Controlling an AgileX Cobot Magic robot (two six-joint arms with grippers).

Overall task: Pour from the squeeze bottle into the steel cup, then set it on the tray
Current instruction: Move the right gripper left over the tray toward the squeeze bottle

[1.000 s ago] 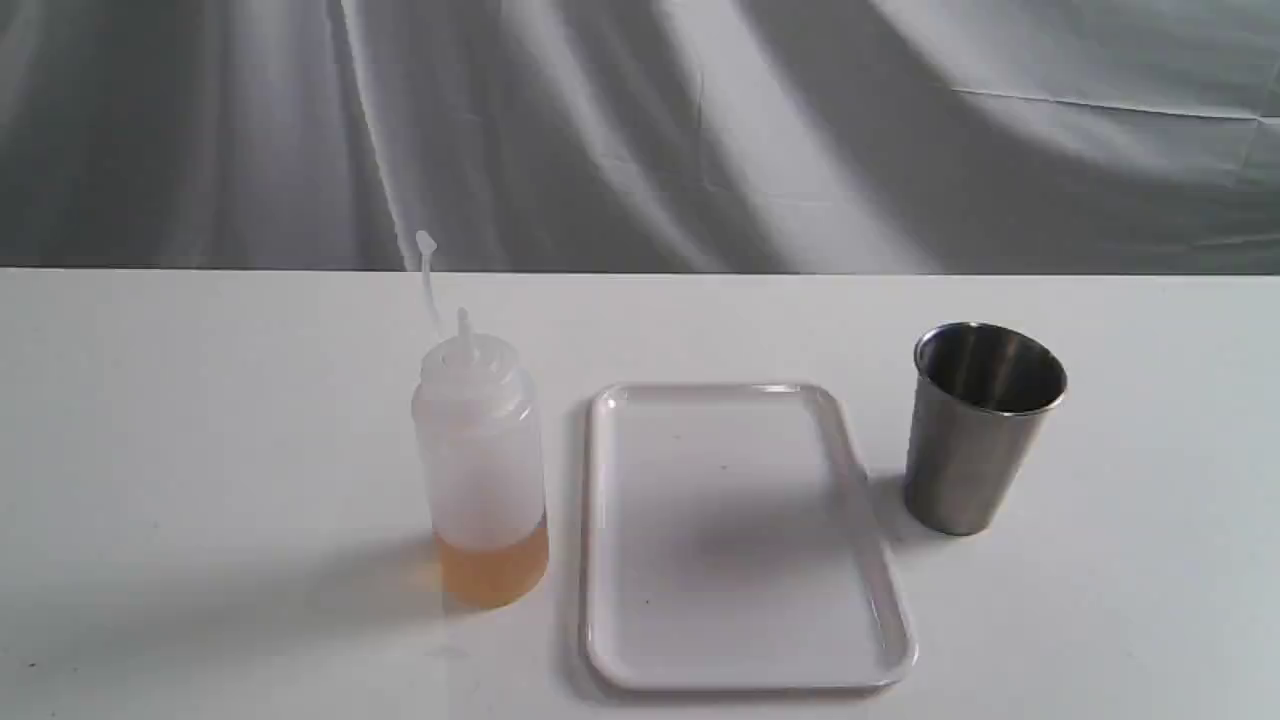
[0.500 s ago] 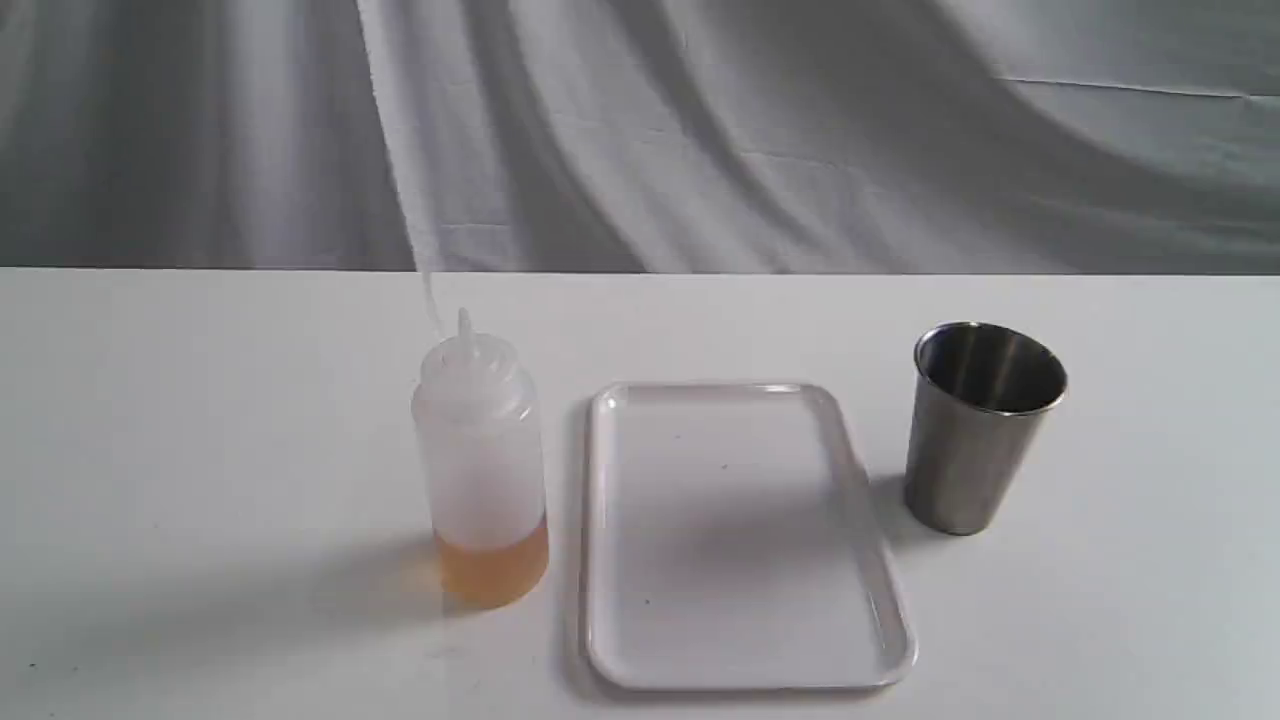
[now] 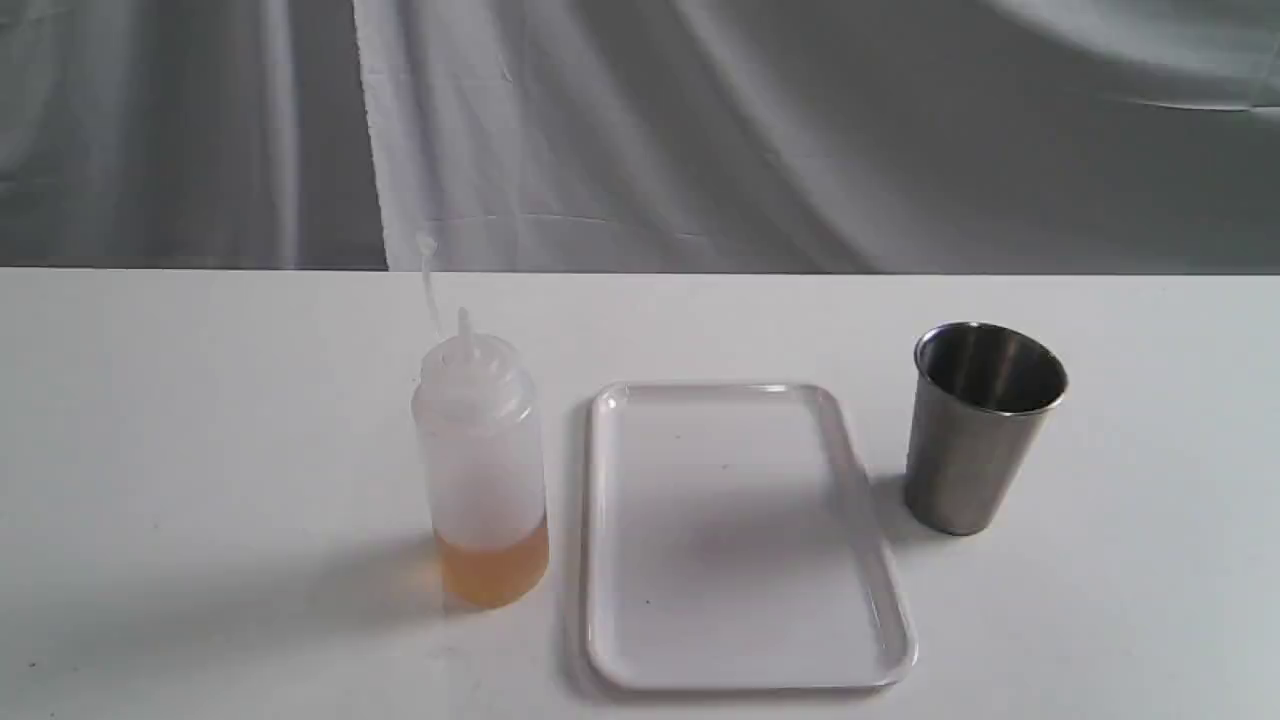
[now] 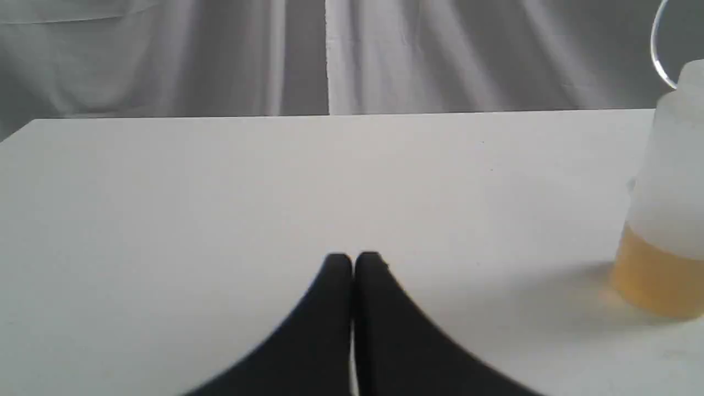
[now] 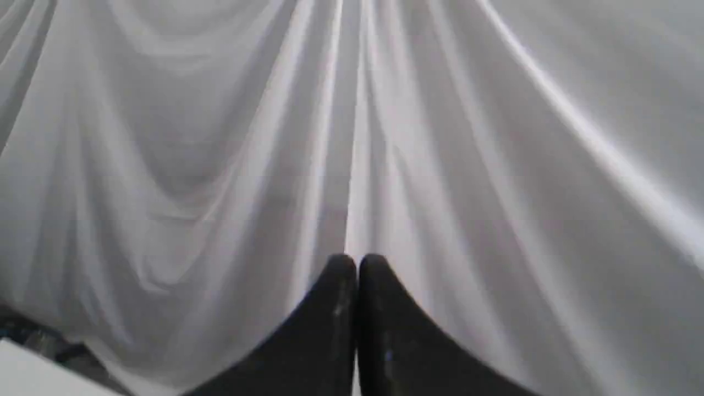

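Observation:
The squeeze bottle stands upright on the white table, a little amber liquid at its bottom and its cap strap sticking up. Just right of it lies the white tray, with nothing on it. The steel cup stands upright right of the tray. Neither gripper shows in the exterior view. In the left wrist view my left gripper is shut and holds nothing, with the squeeze bottle off to one side. My right gripper is shut too, facing the white curtain.
A draped white curtain hangs behind the table's far edge. The table is bare white on both sides of the three objects. A dark object shows at a corner of the right wrist view.
The curtain's folds have shifted. The bottle, tray and cup stand where they were.

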